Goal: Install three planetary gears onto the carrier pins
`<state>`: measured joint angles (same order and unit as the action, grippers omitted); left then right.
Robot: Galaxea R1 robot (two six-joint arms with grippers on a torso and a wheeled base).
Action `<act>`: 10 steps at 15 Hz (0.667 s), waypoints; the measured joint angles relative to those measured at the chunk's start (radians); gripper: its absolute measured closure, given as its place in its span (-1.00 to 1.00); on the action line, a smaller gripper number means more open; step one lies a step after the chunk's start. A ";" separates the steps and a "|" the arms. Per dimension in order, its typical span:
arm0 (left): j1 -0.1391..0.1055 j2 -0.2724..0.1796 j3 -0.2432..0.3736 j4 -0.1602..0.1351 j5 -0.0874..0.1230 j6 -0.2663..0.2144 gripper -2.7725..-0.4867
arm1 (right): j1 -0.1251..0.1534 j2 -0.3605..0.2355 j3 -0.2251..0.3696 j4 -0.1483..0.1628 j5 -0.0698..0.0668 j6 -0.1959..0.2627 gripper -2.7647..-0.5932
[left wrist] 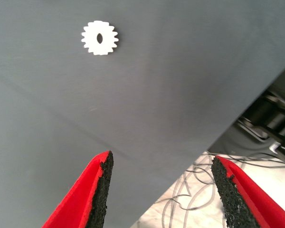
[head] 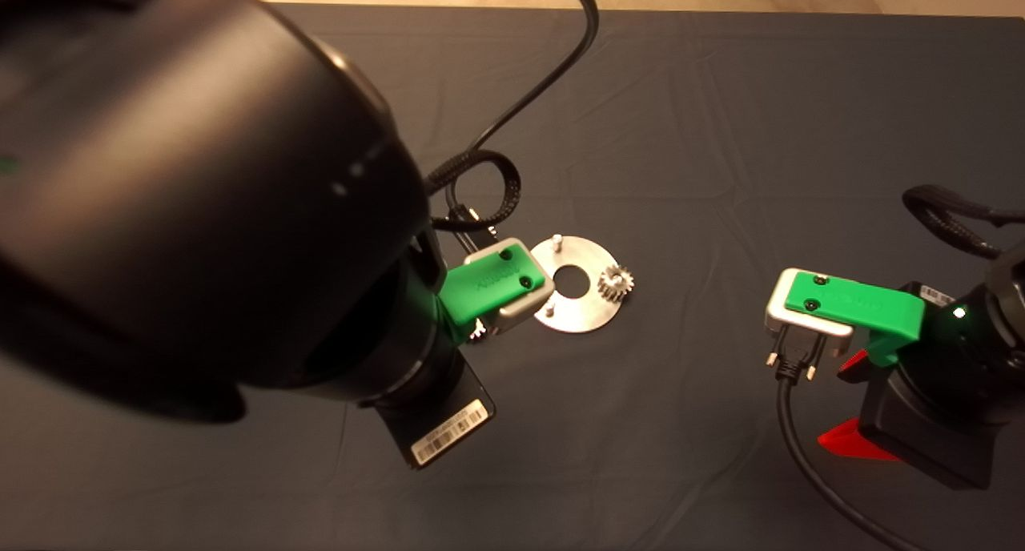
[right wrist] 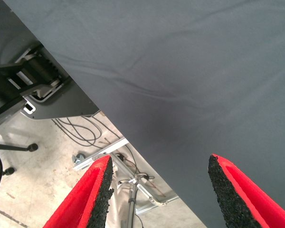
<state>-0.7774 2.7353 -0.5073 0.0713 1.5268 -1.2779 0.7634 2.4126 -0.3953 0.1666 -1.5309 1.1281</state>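
The round silver disc (head: 578, 309) lies mid-mat. Two bare carrier pins (head: 558, 239) stand at its left side, the second one (head: 549, 311) nearer the front. One planetary gear (head: 616, 282) sits at the disc's right rim, over where the third pin would be. A second gear (left wrist: 99, 38) lies flat on the mat, beyond my open, empty left gripper (left wrist: 159, 190). That gripper's green body (head: 496, 283) hangs over the disc's left edge, and a silvery bit (head: 479, 331) shows under it. A third gear is out of view. My right gripper (head: 841, 403) waits open at the right.
The big black left arm (head: 200, 191) covers the mat's left half in the head view. Cables (head: 512, 118) loop behind the disc. Both wrist views show the mat's edge with floor, cables (left wrist: 190, 190) and a metal frame (right wrist: 109, 159) beyond it.
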 joint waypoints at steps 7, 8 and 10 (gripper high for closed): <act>0.158 0.007 -0.103 0.133 -0.001 0.106 0.15 | 0.010 0.000 0.003 0.010 -0.002 0.000 0.19; 0.176 0.007 -0.132 0.142 -0.001 0.137 0.15 | 0.010 0.000 0.003 0.010 -0.001 0.000 0.19; 0.193 0.007 -0.190 0.161 -0.001 0.197 0.15 | 0.010 0.000 0.003 0.010 -0.001 0.000 0.19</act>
<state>-0.5843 2.7426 -0.6977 0.2322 1.5255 -1.0805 0.7736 2.4121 -0.3926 0.1770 -1.5321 1.1281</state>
